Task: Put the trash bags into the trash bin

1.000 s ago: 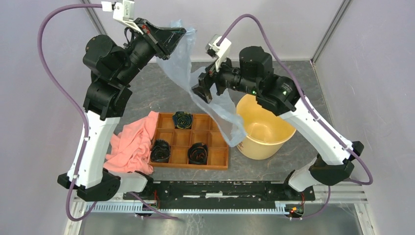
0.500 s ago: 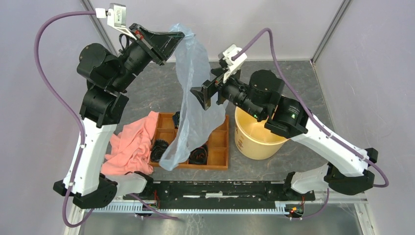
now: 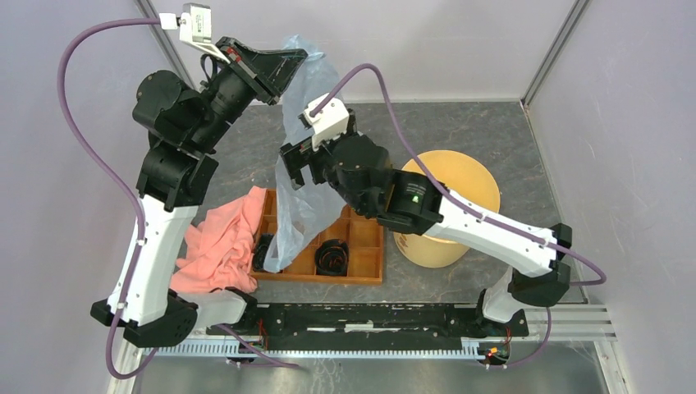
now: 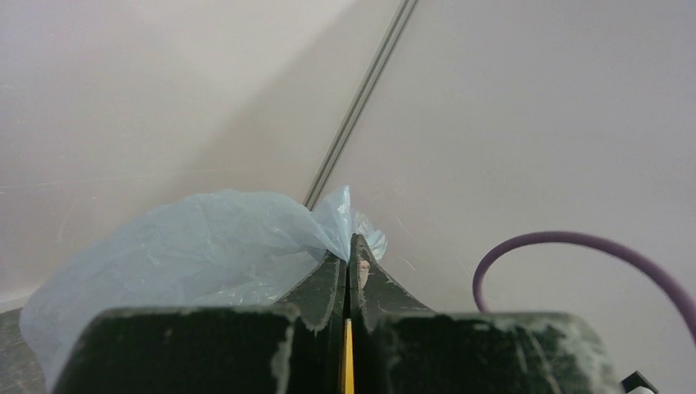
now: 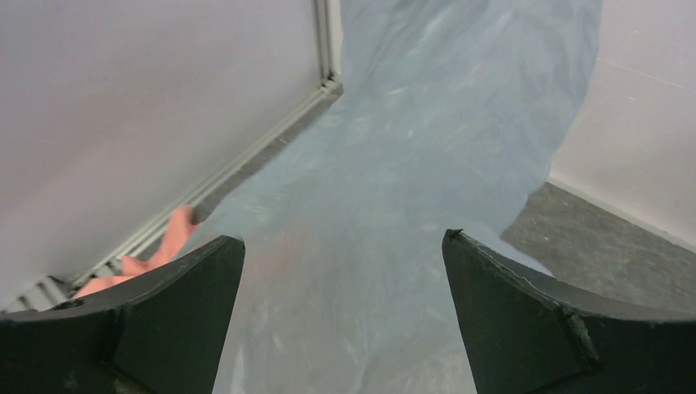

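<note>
We pinch the trash bag (image 3: 302, 209) high in our left end effector (image 4: 349, 256) so it hangs free; our right end effector (image 5: 343, 246) is spread before it.

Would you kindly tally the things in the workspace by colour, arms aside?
Pale blue: 1 trash bag
Yellow-tan: 1 trash bin
Pink: 1 cloth
Orange-brown: 1 tray
Black: 2 rolls in view, more possibly hidden
Total: 6

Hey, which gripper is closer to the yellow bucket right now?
Right. The right gripper, open, hangs to the left of the yellow bucket, facing the trash bag. The left gripper is farther off, raised up toward the back, pinching the bag's top.
</note>
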